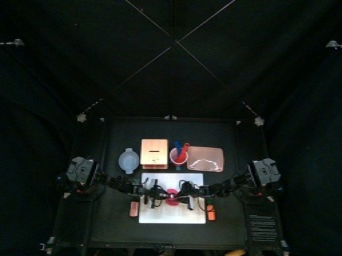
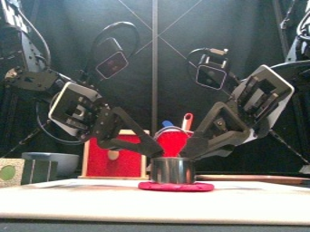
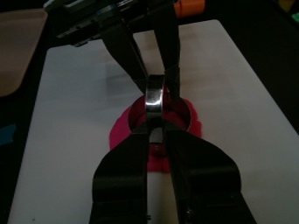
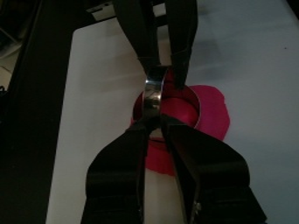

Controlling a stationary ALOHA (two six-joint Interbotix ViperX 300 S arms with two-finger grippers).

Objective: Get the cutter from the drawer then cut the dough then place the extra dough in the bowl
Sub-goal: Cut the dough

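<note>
**Cutter gripped from both sides on the dough.** The round metal cutter is seen standing upright on the flat pink dough. Its open mouth is turned up and its axis is held vertical; as a round ring, it shows no long axis across the board. It is placed near the middle of the white cutting board, at the front of the bench.

The left fingers are closed narrowly on its wall from 9 o'clock. The right fingers are closed on it likewise from 3 o'clock.

Viewed from above, the wooden box is set at 11 o'clock from the cutter. The blue-grey bowl is found at 10 o'clock and the pink tray at 1 o'clock. The red cup is placed between box and tray.
</note>
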